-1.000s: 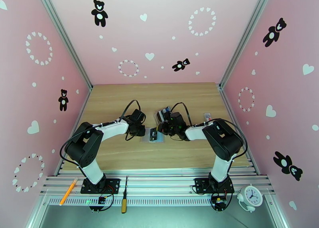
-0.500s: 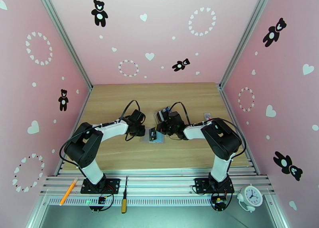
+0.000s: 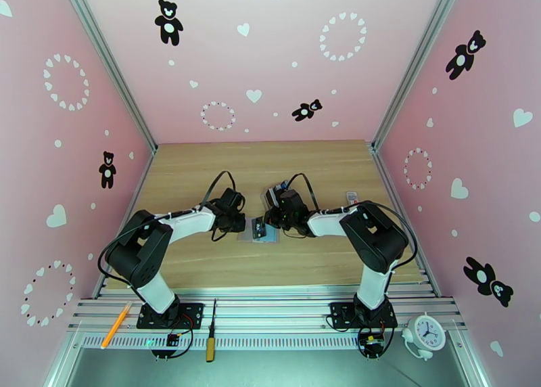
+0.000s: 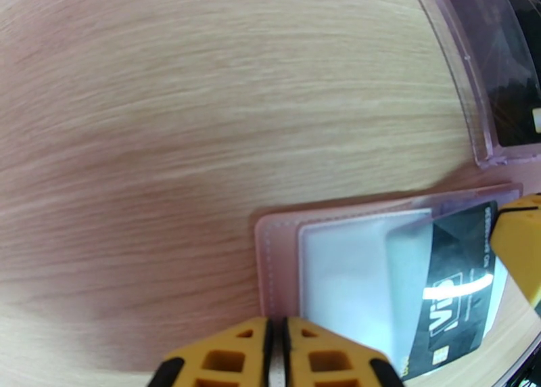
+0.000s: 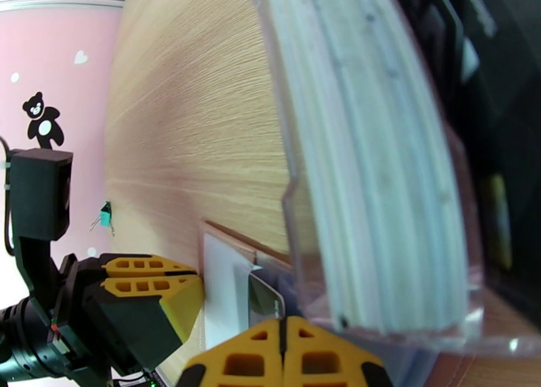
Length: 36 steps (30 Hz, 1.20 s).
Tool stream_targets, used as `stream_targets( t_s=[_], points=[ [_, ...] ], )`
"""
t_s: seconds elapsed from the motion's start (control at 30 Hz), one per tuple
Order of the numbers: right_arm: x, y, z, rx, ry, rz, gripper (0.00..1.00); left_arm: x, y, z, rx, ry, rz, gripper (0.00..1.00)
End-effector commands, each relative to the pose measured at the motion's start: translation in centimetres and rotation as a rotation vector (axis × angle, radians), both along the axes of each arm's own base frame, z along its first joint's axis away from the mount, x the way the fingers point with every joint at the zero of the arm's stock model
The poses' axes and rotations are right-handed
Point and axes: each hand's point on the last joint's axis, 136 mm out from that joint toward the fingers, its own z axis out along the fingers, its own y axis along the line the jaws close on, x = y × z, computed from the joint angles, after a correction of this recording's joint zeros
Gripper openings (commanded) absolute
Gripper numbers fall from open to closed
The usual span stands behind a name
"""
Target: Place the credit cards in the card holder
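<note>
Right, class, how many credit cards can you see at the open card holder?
1: a black VIP card partly under the card holder's clear sleeve; more may be hidden.

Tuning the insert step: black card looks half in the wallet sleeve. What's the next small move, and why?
Probably push the right fingers a little toward the left fingers, sliding the black card deeper into the clear sleeve. The card seems only partly in, and the left fingers appear to pinch the wallet at its pink edge, bracing it.
</note>
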Motion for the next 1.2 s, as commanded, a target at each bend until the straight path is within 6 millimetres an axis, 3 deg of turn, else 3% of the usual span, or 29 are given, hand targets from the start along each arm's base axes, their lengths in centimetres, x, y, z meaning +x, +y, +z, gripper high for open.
stream_targets(
  t_s=[0.0, 0.8, 1.17],
  points=[
    [-1.5, -1.9, -3.5, -0.113, 0.134, -0.053, 0.0, -3.9, 0.9, -3.1, 0.03, 0.155, -0.011, 0.16],
    [-3.0, 1.7, -1.4, -0.146, 0.098, 0.092, 0.01, -4.1, 0.6, -2.8, 0.024, 0.152, -0.002, 0.16],
    [-3.9, 2.1, -1.0, -0.21, 0.102, 0.174, 0.25, -4.1, 0.7, -2.8, 0.019, 0.152, 0.009, 0.16]
  ],
)
